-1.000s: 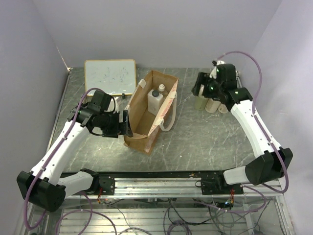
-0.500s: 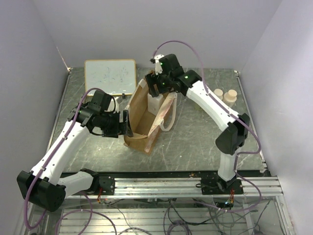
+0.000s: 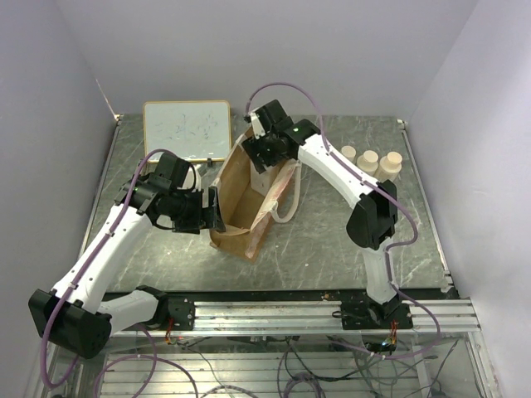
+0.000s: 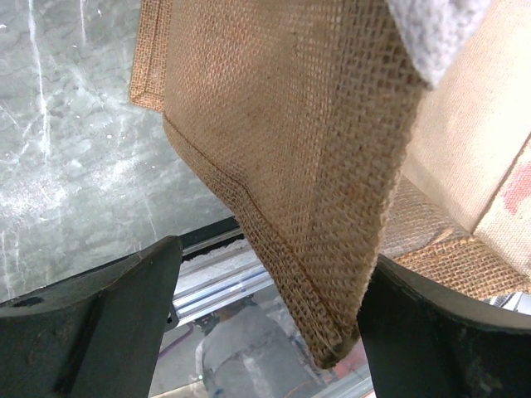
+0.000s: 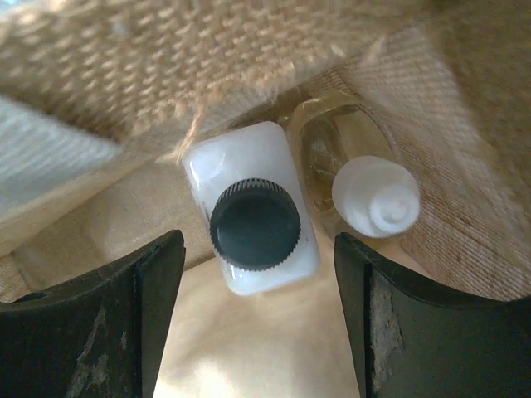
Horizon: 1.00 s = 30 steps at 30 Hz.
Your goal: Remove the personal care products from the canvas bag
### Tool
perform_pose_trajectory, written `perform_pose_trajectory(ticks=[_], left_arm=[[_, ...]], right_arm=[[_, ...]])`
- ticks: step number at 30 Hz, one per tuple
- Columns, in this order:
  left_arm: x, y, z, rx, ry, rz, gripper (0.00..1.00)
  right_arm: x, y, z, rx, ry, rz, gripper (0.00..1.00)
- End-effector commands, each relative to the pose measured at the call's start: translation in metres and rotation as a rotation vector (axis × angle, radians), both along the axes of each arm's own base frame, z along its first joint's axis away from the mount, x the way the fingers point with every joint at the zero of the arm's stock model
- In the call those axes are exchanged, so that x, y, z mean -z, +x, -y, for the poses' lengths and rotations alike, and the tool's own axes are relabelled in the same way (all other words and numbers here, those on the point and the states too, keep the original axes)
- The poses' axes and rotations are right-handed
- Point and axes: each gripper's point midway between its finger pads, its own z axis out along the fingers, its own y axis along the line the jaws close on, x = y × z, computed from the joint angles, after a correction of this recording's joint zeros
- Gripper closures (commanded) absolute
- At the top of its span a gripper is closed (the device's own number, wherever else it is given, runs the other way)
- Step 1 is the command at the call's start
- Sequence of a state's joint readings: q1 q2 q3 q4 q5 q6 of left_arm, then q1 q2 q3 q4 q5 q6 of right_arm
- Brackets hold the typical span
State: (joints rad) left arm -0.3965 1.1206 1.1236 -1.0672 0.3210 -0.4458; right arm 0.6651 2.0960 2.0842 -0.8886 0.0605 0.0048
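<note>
The tan canvas bag (image 3: pixel 241 220) stands open in mid table. A white squarish bottle with a dark cap (image 5: pixel 253 220) and a slim amber bottle with a white top (image 5: pixel 373 195) stand inside it at its far end. My right gripper (image 3: pixel 261 157) is open at the bag's mouth, and in the right wrist view its jaws (image 5: pixel 259 249) hang apart just above the white bottle. Three beige bottles (image 3: pixel 367 162) stand on the table at the back right. My left gripper (image 3: pixel 214 209) is open, with the bag's left wall edge (image 4: pixel 290 149) between its fingers.
A framed whiteboard (image 3: pixel 187 128) lies at the back left. The bag's cream strap (image 3: pixel 286 195) hangs over its right side. A metal rail (image 3: pixel 274 303) runs along the near edge. Purple walls close in the table on three sides.
My right arm swung left from the beige bottles at the back right to the bag's mouth, and now sits a little lower and farther left over it. The left arm has not moved.
</note>
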Motion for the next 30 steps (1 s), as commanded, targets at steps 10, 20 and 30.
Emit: perform_pose_trajectory(ticks=[10, 20, 30], left_arm=[[-0.004, -0.004, -0.006, -0.004, 0.034, -0.001, 0.10], [-0.004, -0.004, -0.007, 0.003, 0.038, 0.000, 0.10], [-0.002, -0.005, -0.006, 0.009, 0.031, 0.001, 0.10]], right_arm=[[0.038, 0.007, -0.024, -0.039, 0.001, -0.043, 0.42], [0.059, 0.009, -0.026, 0.006, -0.063, -0.033, 0.48], [-0.022, 0.009, -0.038, 0.081, 0.123, 0.060, 0.84]])
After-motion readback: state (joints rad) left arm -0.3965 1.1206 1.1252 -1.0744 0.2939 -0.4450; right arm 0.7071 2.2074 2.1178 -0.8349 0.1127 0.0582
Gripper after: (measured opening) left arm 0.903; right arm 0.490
